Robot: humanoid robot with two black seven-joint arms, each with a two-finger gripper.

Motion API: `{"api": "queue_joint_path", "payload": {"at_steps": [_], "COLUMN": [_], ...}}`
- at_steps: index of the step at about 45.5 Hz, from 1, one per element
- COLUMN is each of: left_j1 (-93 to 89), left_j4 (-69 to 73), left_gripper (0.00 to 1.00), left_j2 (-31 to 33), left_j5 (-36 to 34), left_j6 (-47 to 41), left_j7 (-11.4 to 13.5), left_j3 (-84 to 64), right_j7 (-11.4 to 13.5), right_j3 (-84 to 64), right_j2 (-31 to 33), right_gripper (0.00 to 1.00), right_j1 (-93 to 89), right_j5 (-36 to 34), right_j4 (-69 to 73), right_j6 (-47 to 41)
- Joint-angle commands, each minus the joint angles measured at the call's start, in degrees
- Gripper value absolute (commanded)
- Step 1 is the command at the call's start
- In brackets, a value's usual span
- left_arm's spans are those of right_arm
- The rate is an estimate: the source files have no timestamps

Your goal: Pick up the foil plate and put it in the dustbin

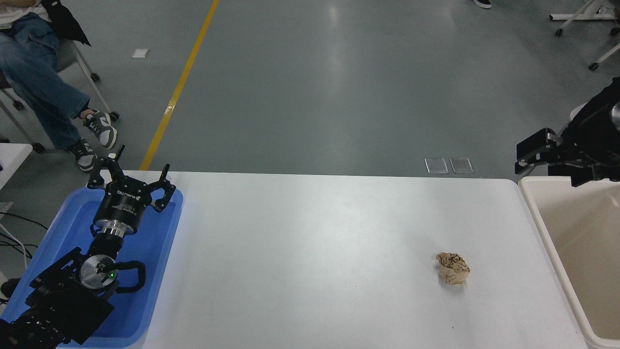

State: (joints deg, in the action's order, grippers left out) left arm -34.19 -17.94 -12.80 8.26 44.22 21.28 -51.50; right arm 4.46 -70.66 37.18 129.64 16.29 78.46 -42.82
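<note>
Lying on the desk (310,252) right of centre: a brown paper ball (453,274). Right end effector (533,155) hovers at the dustbin (537,218) far rim, fingers apart, empty. Left end effector (133,179), fingers spread, sits parked over the blue tray (160,271).

The bench (310,252) has a smooth white top with a soft sheen, brightest near its middle. On it lies a paper ball (453,268), brown, matt and deeply crumpled. The blue tray (167,232) looks like smooth moulded plastic with a faint gloss along its rim. The dustbin (571,232) is cream plastic, its inner walls smooth and nearly matt. The left claw (131,180) is matt black, on a wrist with a bright polished metal ring and a brushed metal disc lower down the arm. The right claw (533,155) is likewise matt black. The grey floor (339,87) is smooth and glossy, carrying pale reflections, and crossed by a yellow painted line (181,82).
</note>
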Motion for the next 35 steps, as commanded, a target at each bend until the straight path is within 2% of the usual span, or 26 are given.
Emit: {"api": "queue_joint_path", "payload": {"at_steps": [1, 11, 35], "left_j1": [0.0, 0.0, 0.0], "left_j4": [0.0, 0.0, 0.0], "left_gripper": [1.00, 1.00, 1.00], "left_j2": [0.0, 0.0, 0.0], "left_j5": [0.0, 0.0, 0.0], "left_j6": [0.0, 0.0, 0.0], "left_j7": [0.0, 0.1, 0.1], "left_j3": [0.0, 0.0, 0.0], "right_j7": [0.0, 0.1, 0.1], "right_j3": [-0.3, 2.0, 2.0], "right_j2": [-1.9, -4.2, -3.7], "right_gripper": [1.00, 1.00, 1.00], "right_j1": [6.9, 6.8, 5.4], "right_j5": [0.7, 0.8, 1.3], "right_j4": [3.1, 2.8, 2.5], "right_j6": [-2.2, -2.2, -2.2]}}
